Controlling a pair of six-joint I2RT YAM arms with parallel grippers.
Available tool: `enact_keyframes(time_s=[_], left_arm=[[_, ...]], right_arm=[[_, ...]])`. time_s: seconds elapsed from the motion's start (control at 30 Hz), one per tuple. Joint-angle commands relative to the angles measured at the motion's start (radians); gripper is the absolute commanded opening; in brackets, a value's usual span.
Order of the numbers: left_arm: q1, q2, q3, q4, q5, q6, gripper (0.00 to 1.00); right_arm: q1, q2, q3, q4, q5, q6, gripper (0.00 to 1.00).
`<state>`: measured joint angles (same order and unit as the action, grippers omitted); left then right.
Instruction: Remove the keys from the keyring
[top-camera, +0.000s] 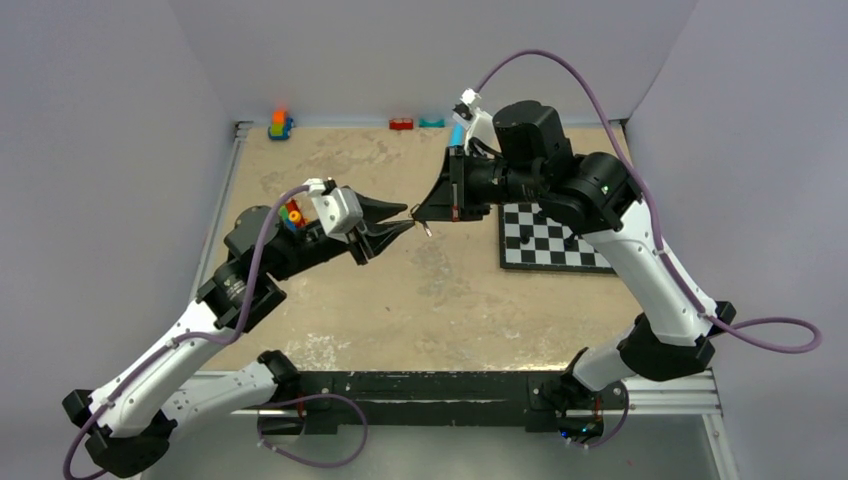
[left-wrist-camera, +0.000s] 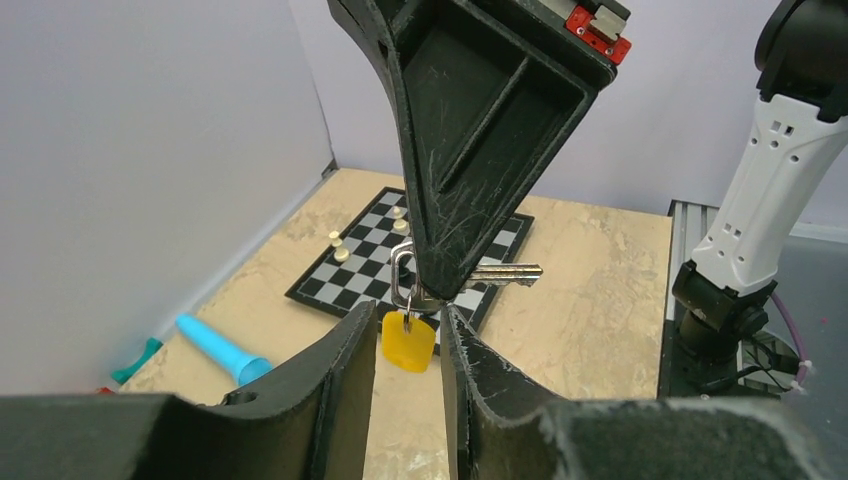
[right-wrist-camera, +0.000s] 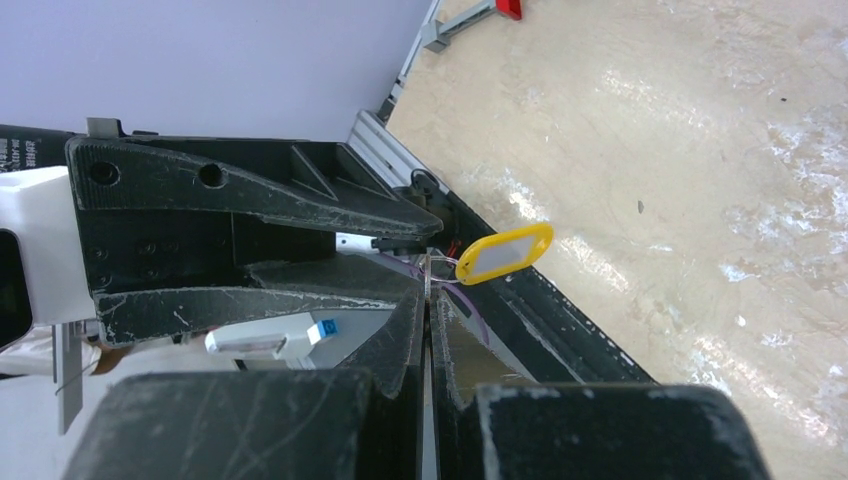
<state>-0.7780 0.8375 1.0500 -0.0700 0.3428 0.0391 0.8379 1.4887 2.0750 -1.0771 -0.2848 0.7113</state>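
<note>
My right gripper is shut on the key and holds the bunch in the air above the middle of the table. In the left wrist view the key's silver blade sticks out to the right of the right gripper's tip. A silver keyring loop shows to its left, and a yellow plastic tag hangs below on a small ring. My left gripper is open, its fingers on either side of the yellow tag without touching it. The right wrist view shows the shut right gripper and the yellow tag.
A chessboard with a few pawns lies at the right. A light-blue cylinder lies near the back wall. Toy blocks and small red and teal pieces sit along the back edge.
</note>
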Motion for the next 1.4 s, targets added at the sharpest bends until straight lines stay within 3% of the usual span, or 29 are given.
enact_keyframes(time_s=[0.0, 0.23, 0.47, 0.67, 0.83, 1.07, 1.23, 1.37], left_arm=[[0.011, 0.006, 0.048, 0.024, 0.029, 0.012, 0.33], [0.013, 0.023, 0.071, -0.003, 0.060, 0.021, 0.22], [0.013, 0.018, 0.073, -0.022, 0.064, 0.024, 0.21], [0.012, 0.017, 0.064, -0.012, 0.036, 0.010, 0.33], [0.013, 0.020, 0.063, 0.002, 0.020, 0.002, 0.35], [0.013, 0.023, 0.066, -0.001, 0.029, -0.001, 0.24], [0.014, 0.028, 0.074, -0.017, 0.045, 0.000, 0.09], [0.013, 0.021, 0.076, -0.013, 0.045, -0.003, 0.06]], right_arm=[[0.009, -0.040, 0.008, 0.037, -0.032, -0.017, 0.00], [0.013, -0.041, 0.008, 0.041, -0.035, -0.019, 0.00], [0.013, -0.035, 0.027, 0.043, -0.040, -0.018, 0.00], [0.012, -0.036, 0.033, 0.045, -0.043, -0.016, 0.00], [0.013, -0.036, 0.036, 0.045, -0.045, -0.016, 0.00], [0.013, -0.036, 0.036, 0.048, -0.044, -0.016, 0.00], [0.012, -0.037, 0.032, 0.051, -0.044, -0.016, 0.00], [0.013, -0.042, 0.022, 0.057, -0.045, -0.015, 0.00]])
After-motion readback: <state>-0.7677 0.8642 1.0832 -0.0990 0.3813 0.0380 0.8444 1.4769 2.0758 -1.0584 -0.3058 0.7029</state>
